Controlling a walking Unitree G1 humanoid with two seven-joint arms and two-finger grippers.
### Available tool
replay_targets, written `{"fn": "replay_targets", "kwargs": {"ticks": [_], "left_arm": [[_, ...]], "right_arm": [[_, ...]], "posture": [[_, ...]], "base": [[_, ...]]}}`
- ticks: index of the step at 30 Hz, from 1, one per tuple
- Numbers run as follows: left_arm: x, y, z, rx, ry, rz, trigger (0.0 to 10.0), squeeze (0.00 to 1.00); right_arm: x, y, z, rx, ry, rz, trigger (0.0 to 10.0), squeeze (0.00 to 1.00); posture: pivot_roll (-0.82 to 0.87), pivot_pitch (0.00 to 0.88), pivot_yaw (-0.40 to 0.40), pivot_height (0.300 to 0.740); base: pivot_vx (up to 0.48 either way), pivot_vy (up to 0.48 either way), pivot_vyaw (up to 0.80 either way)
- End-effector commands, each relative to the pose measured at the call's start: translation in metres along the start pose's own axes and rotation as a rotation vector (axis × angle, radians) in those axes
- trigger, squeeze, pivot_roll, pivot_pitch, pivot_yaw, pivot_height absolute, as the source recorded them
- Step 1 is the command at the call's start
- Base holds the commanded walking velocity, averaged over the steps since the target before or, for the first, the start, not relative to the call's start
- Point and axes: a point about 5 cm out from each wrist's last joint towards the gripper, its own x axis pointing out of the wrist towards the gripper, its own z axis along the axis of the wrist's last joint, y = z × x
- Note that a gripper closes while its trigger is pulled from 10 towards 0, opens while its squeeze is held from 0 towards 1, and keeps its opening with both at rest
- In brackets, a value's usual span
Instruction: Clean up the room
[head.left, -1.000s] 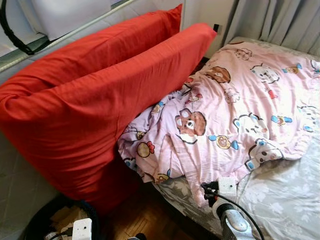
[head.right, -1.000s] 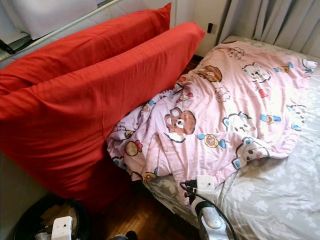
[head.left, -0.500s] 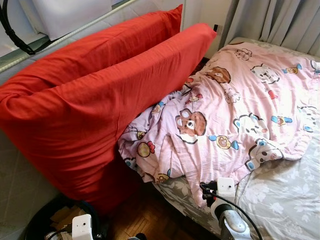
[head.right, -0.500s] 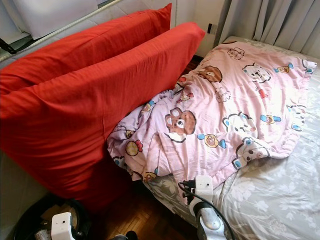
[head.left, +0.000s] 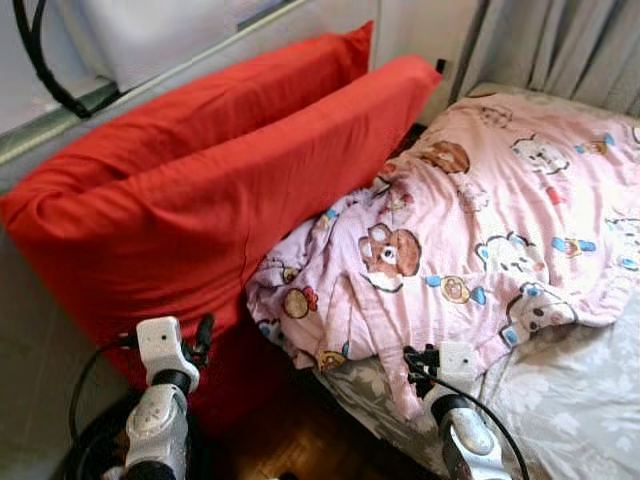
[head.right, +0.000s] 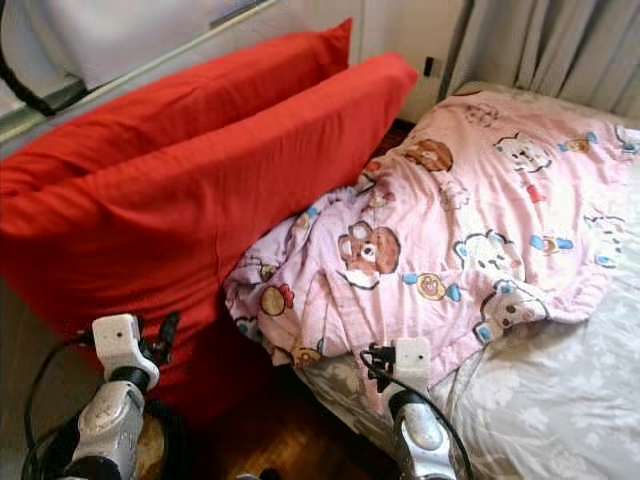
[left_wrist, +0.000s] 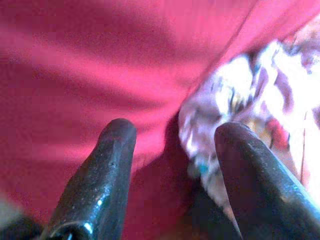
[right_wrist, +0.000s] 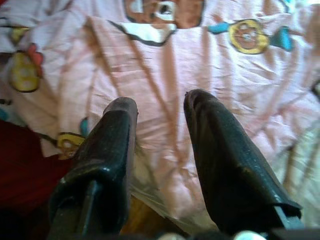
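Note:
One big red cushion, folded double, stands on edge between the wall and the bed. A pink cartoon-print blanket (head.left: 500, 230) lies rumpled on the grey floral sheet (head.left: 570, 390), its edge hanging over the bed's corner. My left gripper (head.left: 200, 335) is raised low in front of the red cushion, open and holding nothing; in the left wrist view its fingers (left_wrist: 107, 170) frame red cloth and the blanket's edge. My right gripper (head.left: 420, 362) hovers at the blanket's hanging edge, open, with pink cloth (right_wrist: 160, 60) just beyond its fingertips.
A dark round basket (head.left: 90, 450) sits on the wooden floor (head.left: 290, 440) beside my left arm. Grey curtains (head.left: 560, 45) hang behind the bed. A window ledge with a black cable (head.left: 45, 70) runs above the cushion.
My left arm has risen from the bottom edge up in front of the red cushion. The right gripper stays at the blanket's edge. The camera has shifted slightly.

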Motion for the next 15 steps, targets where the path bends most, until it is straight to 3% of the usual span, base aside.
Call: {"fn": "replay_targets", "kwargs": {"ticks": [1,5,13,15], "left_arm": [[-0.003,0.004,-0.002,-0.006,0.008,0.014,10.0,0.00],[-0.007,0.002,0.001,0.003,-0.029,0.013,10.0,0.00],[-0.037,0.007,-0.014,0.000,-0.033,0.061,10.0,0.00],[-0.039,0.008,-0.016,-0.002,-0.029,0.075,10.0,0.00]], "right_arm": [[-0.003,-0.002,-0.002,0.005,-0.006,-0.016,10.0,0.00],[-0.004,-0.005,-0.001,0.001,-0.020,-0.007,10.0,0.00],[-0.014,-0.009,-0.014,-0.050,0.020,0.044,10.0,0.00],[-0.014,-0.011,-0.014,-0.052,0.024,0.039,10.0,0.00]], "posture": [[0.02,0.061,0.041,0.740],[0.02,0.068,0.029,0.740],[0.06,0.105,-0.022,0.740],[0.07,0.096,-0.024,0.740]], "base": [[0.000,0.000,0.00],[0.000,0.000,0.00],[0.000,0.000,0.00],[0.000,0.000,0.46]]}}
